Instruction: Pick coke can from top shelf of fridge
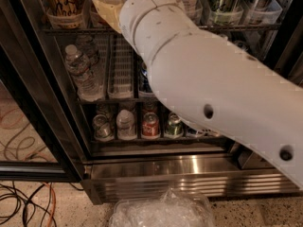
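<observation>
While gripper [108, 8] sits at top shelf [71, 30], two water bottles [81, 72] stand below.

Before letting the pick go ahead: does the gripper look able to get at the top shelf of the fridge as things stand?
Probably yes. The gripper sits at the front edge of the top shelf, inside the fridge opening, with nothing visible between them.

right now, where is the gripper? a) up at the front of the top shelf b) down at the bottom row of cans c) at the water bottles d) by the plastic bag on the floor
a: the gripper is at the front edge of the top shelf, above the water bottles.
</observation>
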Available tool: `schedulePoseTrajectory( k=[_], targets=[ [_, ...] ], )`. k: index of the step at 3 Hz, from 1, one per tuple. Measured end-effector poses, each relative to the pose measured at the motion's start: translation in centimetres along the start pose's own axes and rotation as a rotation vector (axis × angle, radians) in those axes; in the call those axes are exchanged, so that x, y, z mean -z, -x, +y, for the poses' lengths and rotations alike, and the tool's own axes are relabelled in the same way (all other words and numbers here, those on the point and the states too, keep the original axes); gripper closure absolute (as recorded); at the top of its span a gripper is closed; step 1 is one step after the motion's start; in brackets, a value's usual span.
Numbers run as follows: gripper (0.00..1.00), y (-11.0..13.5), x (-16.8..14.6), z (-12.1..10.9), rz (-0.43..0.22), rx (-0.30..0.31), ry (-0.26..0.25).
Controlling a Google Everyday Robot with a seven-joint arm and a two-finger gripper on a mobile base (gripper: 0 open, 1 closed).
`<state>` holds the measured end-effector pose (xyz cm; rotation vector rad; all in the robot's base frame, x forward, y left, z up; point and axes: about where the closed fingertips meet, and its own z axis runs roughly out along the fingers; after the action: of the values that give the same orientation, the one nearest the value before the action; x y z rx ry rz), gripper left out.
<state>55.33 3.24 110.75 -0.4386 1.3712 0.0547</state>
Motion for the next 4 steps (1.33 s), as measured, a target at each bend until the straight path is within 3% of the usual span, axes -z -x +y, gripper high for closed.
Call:
schedulePoseTrajectory(
  k=[2, 3, 4],
  targets=[
    [0.23, -3.1, -1.4, -1.1, 0.049, -0.038, -0.023],
    [0.30, -4.0, -2.4, -1.3, 0.061, -0.058, -0.039],
    [0.28, -4.1, -3.6, -1.5, 0.056, -0.062, -0.062]
  ],
)
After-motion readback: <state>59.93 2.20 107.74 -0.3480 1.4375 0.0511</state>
